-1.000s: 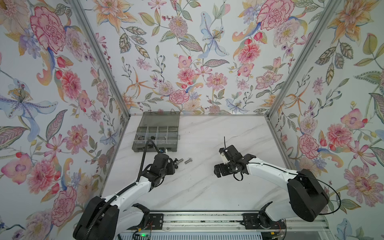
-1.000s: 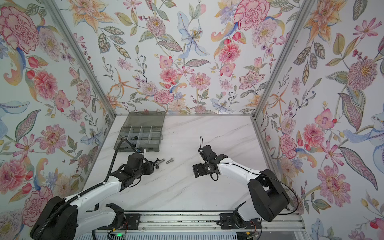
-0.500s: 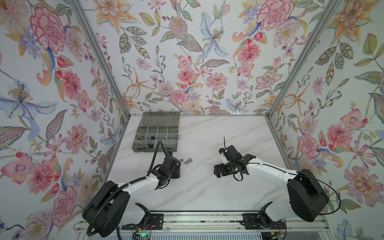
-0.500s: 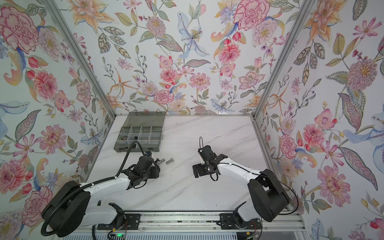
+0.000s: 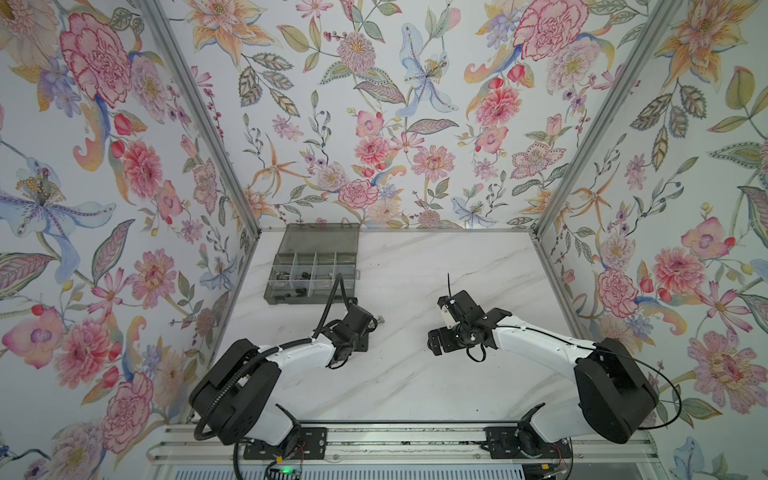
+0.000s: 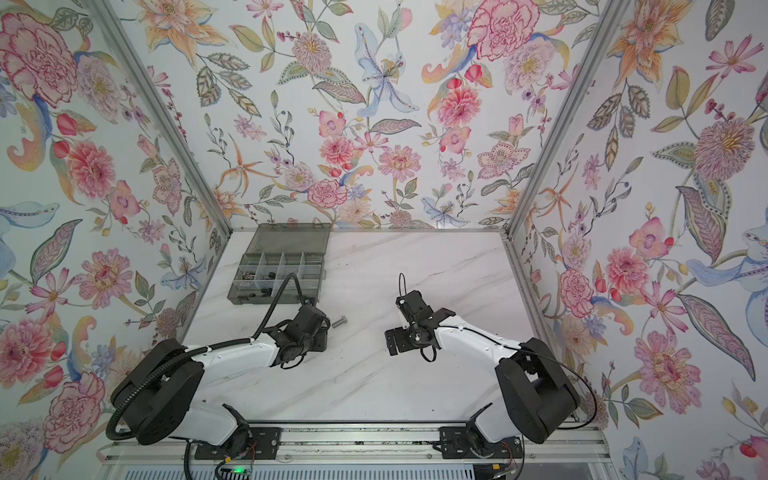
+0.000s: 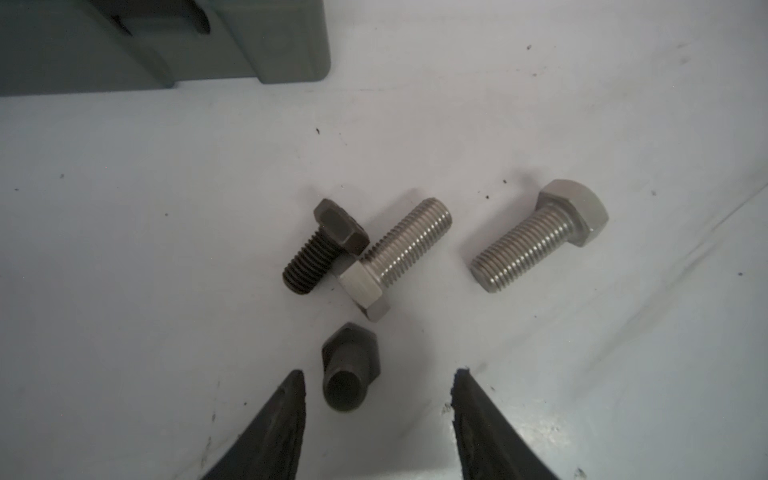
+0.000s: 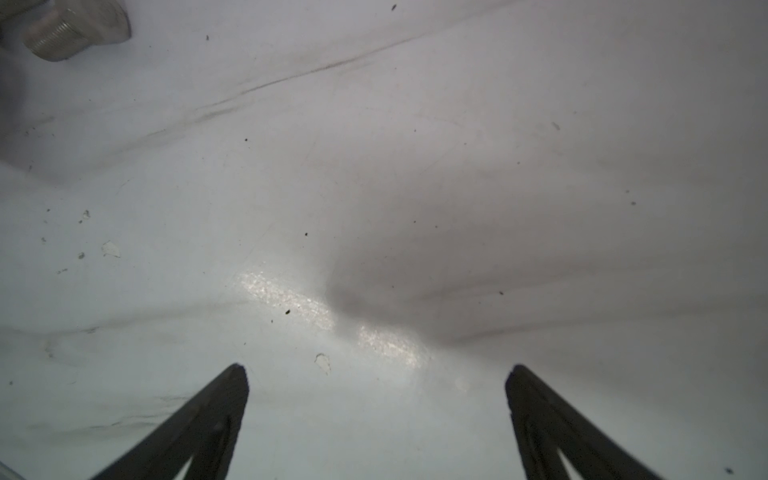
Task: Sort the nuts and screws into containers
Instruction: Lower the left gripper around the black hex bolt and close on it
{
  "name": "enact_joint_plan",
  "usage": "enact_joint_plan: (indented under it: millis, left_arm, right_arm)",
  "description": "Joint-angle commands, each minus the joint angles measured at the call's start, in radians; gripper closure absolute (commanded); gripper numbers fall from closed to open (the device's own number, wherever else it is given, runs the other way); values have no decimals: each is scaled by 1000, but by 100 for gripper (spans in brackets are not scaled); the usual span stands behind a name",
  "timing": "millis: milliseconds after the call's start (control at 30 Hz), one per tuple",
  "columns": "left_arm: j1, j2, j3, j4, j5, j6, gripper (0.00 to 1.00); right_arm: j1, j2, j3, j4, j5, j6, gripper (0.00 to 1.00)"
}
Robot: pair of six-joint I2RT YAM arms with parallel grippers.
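Four screws lie loose on the white table in the left wrist view: a short black screw (image 7: 324, 245) against a silver hex screw (image 7: 399, 249), a second silver screw (image 7: 540, 237) apart, and another black screw (image 7: 351, 365). My left gripper (image 7: 379, 380) is open low over the table, and that last black screw lies between its fingertips, close to one of them. Both top views show the organiser's containers (image 5: 311, 270) (image 6: 282, 270) at the back left, lid open. The pieces in its cells are too small to tell nuts from screws. My right gripper (image 8: 376, 374) (image 5: 434, 343) is open over bare table.
A corner of the grey organiser box (image 7: 166, 41) stands just beyond the screws. One silver screw (image 5: 379, 320) (image 6: 340, 322) shows beside the left wrist, and also at the edge of the right wrist view (image 8: 70, 29). Flowered walls enclose the table on three sides.
My left arm has swung to the right and now covers most of the loose screws in the top views. The right arm has not moved.
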State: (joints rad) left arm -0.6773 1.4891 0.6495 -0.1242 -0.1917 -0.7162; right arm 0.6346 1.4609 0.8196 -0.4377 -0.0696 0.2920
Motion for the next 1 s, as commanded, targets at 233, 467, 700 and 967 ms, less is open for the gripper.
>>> enact_joint_plan:
  millis: [233,467,700,967]
  left_arm:
    - [-10,56,65,-106,-104,-13,41]
    - [-11,107,72,-91,-89,-12,47]
    - [-11,138,77,-82,-90,-9,54]
    - [-13,132,77,-104,-81,-11,66]
  right_arm:
    - [6,2,17,-22,11,-8,1]
    - [6,4,15,-23,11,-6,1]
    - [6,2,13,-23,12,-6,1]
    - [5,1,11,-20,12,-6,1]
